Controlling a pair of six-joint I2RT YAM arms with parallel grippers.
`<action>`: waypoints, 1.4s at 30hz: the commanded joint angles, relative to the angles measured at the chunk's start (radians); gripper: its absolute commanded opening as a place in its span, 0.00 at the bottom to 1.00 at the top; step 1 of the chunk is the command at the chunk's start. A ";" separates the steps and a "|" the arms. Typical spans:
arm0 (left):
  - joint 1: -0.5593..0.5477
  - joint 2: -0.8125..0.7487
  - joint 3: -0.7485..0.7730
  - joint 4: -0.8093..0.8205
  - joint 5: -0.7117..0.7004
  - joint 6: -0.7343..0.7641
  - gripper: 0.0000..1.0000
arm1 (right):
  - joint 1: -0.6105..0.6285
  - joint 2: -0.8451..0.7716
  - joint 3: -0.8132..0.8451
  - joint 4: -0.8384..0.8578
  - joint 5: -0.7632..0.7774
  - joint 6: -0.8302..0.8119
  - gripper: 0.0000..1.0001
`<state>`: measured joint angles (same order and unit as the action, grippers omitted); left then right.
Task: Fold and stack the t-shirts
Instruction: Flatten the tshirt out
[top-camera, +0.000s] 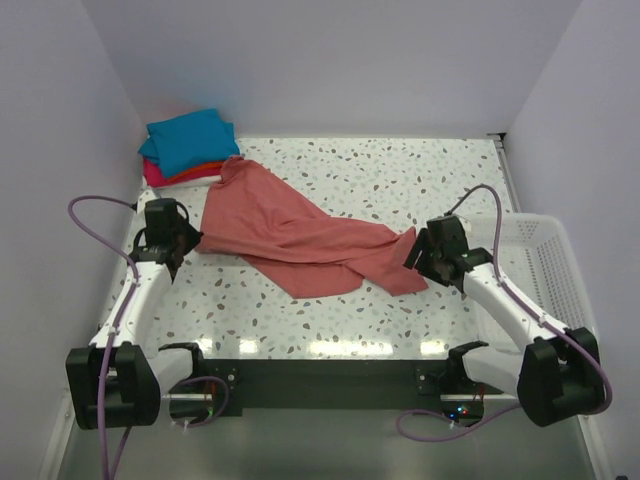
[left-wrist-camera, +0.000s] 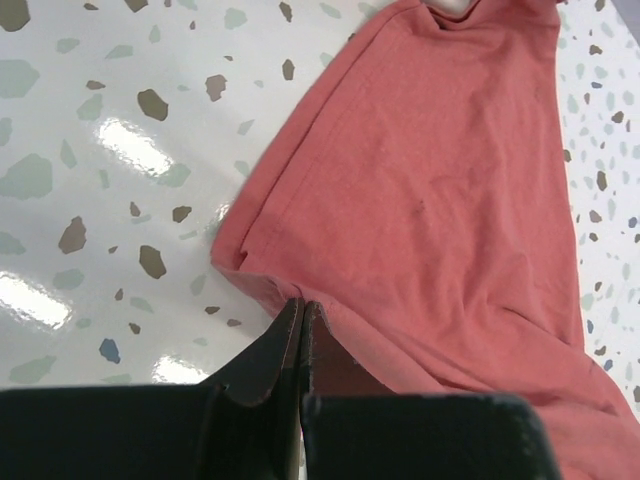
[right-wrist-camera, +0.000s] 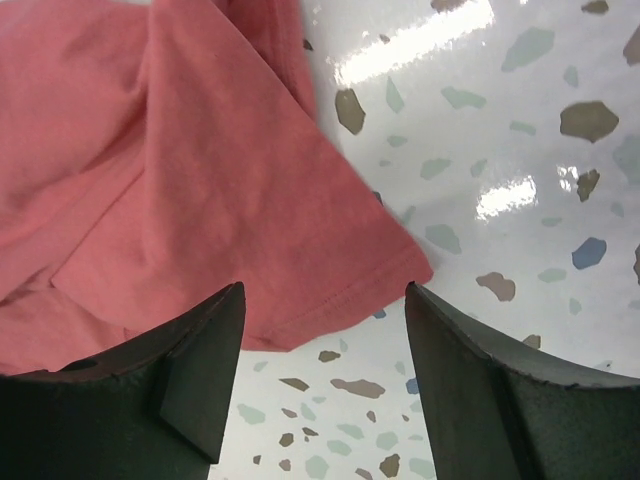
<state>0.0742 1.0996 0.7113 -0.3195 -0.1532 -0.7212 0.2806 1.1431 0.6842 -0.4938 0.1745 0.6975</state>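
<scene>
A salmon-pink t-shirt (top-camera: 300, 235) lies crumpled and stretched across the speckled table, from the back left to the right middle. My left gripper (top-camera: 180, 246) is shut on its left hem; the left wrist view shows the jaws pinched together at the cloth's edge (left-wrist-camera: 302, 303) with the shirt (left-wrist-camera: 450, 180) spreading away. My right gripper (top-camera: 420, 258) is open just above the shirt's right corner; in the right wrist view the hem corner (right-wrist-camera: 380, 290) lies between the spread fingers (right-wrist-camera: 210, 350). Folded teal-blue (top-camera: 190, 140), orange (top-camera: 196, 168) and magenta-pink (top-camera: 158, 176) shirts are stacked at the back left.
A white mesh basket (top-camera: 535, 250) stands at the table's right edge, beside my right arm. White walls close in on the left, back and right. The folded stack touches the pink shirt's far end.
</scene>
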 joint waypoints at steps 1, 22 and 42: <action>0.012 0.005 0.024 0.085 0.058 0.000 0.00 | 0.002 0.007 -0.025 -0.011 0.029 0.063 0.68; 0.012 -0.009 0.103 0.073 0.138 0.055 0.00 | -0.001 0.163 0.029 0.033 -0.038 0.040 0.00; 0.012 -0.130 0.855 -0.135 0.216 0.189 0.00 | -0.110 -0.043 1.270 -0.402 0.029 -0.188 0.00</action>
<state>0.0784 0.9646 1.4750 -0.4351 0.0250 -0.5571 0.1726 1.0733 1.8706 -0.8375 0.1852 0.5610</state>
